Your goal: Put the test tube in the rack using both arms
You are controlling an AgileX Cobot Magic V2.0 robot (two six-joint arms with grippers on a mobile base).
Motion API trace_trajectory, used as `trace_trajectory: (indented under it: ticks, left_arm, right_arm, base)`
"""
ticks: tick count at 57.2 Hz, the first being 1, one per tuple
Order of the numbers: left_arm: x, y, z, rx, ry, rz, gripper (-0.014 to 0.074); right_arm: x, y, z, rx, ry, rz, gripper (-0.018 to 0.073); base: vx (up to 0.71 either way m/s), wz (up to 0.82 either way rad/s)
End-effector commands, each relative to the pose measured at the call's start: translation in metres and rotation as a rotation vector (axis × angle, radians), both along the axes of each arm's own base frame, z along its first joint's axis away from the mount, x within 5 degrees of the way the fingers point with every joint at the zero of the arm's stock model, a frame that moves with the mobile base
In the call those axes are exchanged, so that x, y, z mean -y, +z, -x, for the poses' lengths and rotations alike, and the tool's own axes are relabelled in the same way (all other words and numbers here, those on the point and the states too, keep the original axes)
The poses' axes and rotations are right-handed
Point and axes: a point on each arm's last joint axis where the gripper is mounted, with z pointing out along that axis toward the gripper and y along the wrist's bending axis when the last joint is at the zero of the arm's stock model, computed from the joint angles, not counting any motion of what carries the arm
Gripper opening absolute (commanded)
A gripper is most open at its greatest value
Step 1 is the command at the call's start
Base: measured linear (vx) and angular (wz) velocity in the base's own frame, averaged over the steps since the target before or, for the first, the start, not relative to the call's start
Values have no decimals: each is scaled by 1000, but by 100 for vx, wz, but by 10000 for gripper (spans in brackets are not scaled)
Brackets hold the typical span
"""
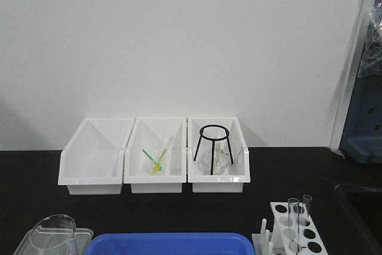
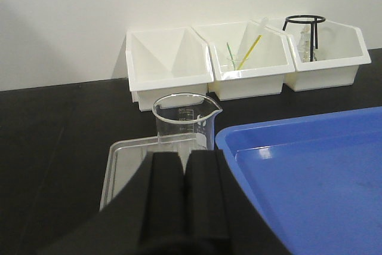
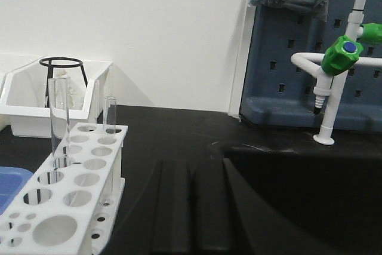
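Observation:
Two clear test tubes stand upright in the white rack [image 3: 117, 159], a tall one [image 3: 58, 120] and a second one [image 3: 110, 117] at the far row. The front view shows the same rack [image 1: 276, 222] at the bottom right with both tubes [image 1: 293, 216] in it. My right gripper [image 3: 191, 165] is shut and empty, low over the black table just right of the rack. My left gripper [image 2: 185, 156] is also shut with nothing in it, in front of a clear beaker [image 2: 182, 120]. Neither gripper appears in the front view.
Three white bins [image 1: 155, 174] line the back wall; the right one holds a black tripod ring [image 1: 213, 141]. A blue tray [image 2: 310, 171] lies front centre beside a clear flat tray [image 2: 122, 165] bearing the beaker. A sink with a green tap [image 3: 340, 55] sits right of the rack.

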Motion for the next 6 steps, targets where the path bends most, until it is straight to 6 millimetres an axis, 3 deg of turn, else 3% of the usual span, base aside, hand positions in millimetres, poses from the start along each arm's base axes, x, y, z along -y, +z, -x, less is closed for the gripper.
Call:
trace_trajectory:
  ticks: [1,6]
  left_arm:
    - [1,18,2,125,-13,23,-7]
    - [1,18,2,125,-13,23,-7]
  right_arm:
    - [0,2,0,71,0,22,-11]
    - [0,2,0,71,-1,21,-11]
  base:
    - [0,0]
    - [0,0]
